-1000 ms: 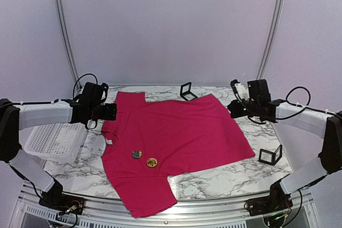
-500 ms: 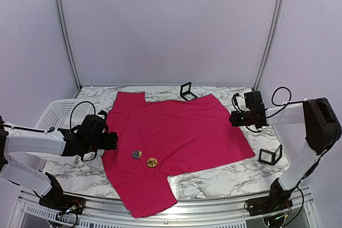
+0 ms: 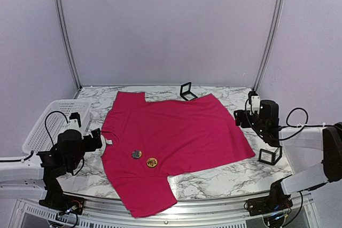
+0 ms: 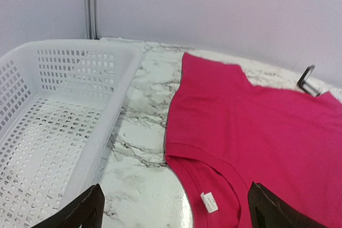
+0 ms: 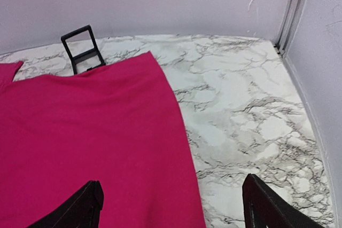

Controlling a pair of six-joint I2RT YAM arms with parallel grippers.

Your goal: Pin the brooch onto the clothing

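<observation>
A: Starting at the left gripper [image 3: 96, 138]: spread wide, with nothing between the fingers [image 4: 80, 213].
B: Hanging where?
A: Low over the marble table [image 3: 224, 177] at the near left, just beside the collar of the T-shirt [image 3: 176, 132]. White basket [image 3: 40, 132] to its left, small white neck label [image 4: 209, 202] to its right.
B: And the right gripper [image 3: 239, 116]?
A: Parted just as wide and empty, going by the fingers [image 5: 80, 206] in its wrist view. Poised at the shirt's far right edge, with fabric below on the left and bare marble on the right.
B: Lay of the T-shirt?
A: Spread flat across the middle of the table. Magenta-pink, collar to the left, hem to the right, one sleeve toward the far edge and the other reaching the near edge.
B: Any brooch?
A: Two round ones on the chest, toward the collar: a grey brooch [image 3: 137, 154] and, just beside it to the near right, a gold brooch [image 3: 152, 162]. Well apart from both grippers. Pinned or merely lying there, cannot tell.
B: Further out?
A: A black frame [image 3: 187, 91] standing at the shirt's far border. A second black frame [image 3: 270, 155] on the marble at the right, apart from the shirt.
</observation>
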